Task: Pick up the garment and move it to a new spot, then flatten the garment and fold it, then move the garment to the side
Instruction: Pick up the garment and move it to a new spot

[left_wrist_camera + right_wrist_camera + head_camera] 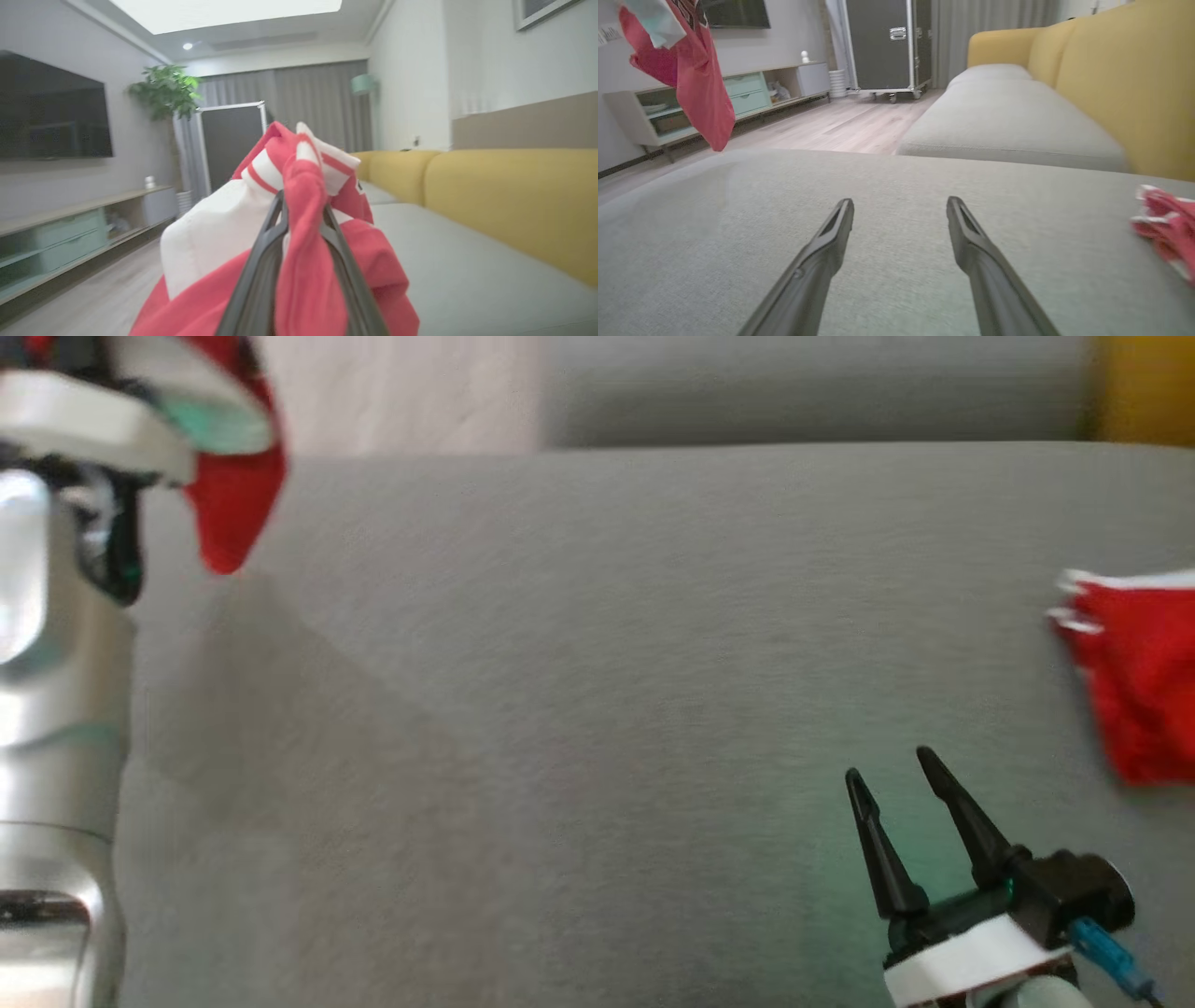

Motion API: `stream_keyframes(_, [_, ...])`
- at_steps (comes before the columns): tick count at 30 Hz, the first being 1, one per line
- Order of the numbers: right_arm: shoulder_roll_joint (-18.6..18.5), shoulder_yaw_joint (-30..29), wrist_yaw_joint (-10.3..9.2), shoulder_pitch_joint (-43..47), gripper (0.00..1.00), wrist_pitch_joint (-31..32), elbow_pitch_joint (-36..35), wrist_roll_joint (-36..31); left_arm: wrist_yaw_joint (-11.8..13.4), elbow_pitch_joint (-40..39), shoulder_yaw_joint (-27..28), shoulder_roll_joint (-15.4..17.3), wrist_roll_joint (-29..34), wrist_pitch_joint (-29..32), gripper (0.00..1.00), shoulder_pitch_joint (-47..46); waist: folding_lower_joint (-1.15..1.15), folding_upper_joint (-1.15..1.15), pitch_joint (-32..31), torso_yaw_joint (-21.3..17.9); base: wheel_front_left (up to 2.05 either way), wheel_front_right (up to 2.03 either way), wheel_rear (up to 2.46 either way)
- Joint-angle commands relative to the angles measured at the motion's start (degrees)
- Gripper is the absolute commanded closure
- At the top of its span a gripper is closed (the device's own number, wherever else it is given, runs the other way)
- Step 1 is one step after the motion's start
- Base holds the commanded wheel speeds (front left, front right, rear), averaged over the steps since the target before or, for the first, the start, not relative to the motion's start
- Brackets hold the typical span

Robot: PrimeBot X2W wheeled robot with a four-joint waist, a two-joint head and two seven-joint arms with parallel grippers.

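Above the left edge of the grey fabric sofa cushion, the left gripper pinches the bunched red-and-white cloth garment, which hangs clear. Near the front right, the right gripper hovers with jaws wide; another red white-trimmed cloth lies at the right edge.

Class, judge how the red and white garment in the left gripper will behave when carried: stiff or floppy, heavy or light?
Probably floppy: the garment droops in folds around the left gripper. Likely light: one narrow pinch holds it above the cushion.
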Motion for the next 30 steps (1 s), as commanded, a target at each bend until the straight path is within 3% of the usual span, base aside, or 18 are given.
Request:
stream_keyframes(1, [-0.11,0.86,-0.05,-0.42,0.00,-0.22,-1.84,0.44,-0.23,-4.61,-0.70,2.24,-1.56,1.05,1.00,-2.04,0.02,0.00,-5.94,-7.97,0.00,0.00,0.00])
stream_keyframes(7, [0.41,0.94,-0.05,-0.35,0.00,-0.22,-2.77,0.09,-0.24,-16.08,-6.87,2.91,-7.27,6.80,1.00,2.80,0.02,0.00,-5.73,-15.24,0.00,0.00,0.00])
stream_keyframes(13, [0.91,1.52,-0.05,-1.17,0.00,-0.22,-3.67,0.11,-0.02,-20.12,-10.57,0.74,-8.15,9.48,1.00,10.23,0.02,0.00,-1.95,-20.05,0.00,0.00,0.00])
stream_keyframes(18, [2.04,1.03,-0.05,-2.74,0.00,-0.22,-4.38,-0.07,0.21,-17.24,-15.56,-2.08,-6.42,9.43,1.00,16.43,0.02,0.00,3.88,-21.78,0.00,0.00,0.00])
stream_keyframes(24, [3.24,1.28,-0.05,-4.28,0.00,-0.22,-3.55,-0.53,2.28,-8.45,-20.35,-6.64,-3.34,3.30,1.00,22.44,0.02,0.00,7.61,-21.27,0.00,0.00,0.00])
stream_keyframes(25, [3.26,1.50,-0.05,-4.48,0.00,-0.22,-3.26,-0.77,2.48,-6.93,-20.76,-7.71,-3.40,2.31,0.92,23.20,0.02,0.00,7.66,-20.84,0.00,0.00,0.00])
stream_keyframes(26, [3.27,1.76,-0.05,-4.65,0.00,-0.22,-2.95,-0.94,2.51,-5.52,-21.09,-8.65,-3.58,1.51,0.17,23.93,0.02,0.00,7.49,-20.46,0.00,0.00,0.00])
stream_keyframes(27, [3.30,1.66,-0.05,-4.73,0.00,-0.22,-2.66,-0.99,2.86,-4.43,-21.18,-9.50,-3.74,0.52,0.00,24.51,0.02,0.00,7.13,-19.85,0.00,0.00,0.00])
stream_keyframes(30, [3.11,0.98,-0.05,-4.40,0.00,-0.22,-1.89,-1.13,4.16,-3.00,-21.52,-11.27,-3.70,-2.17,0.00,26.70,0.02,0.00,4.92,-17.56,0.00,0.00,0.00])
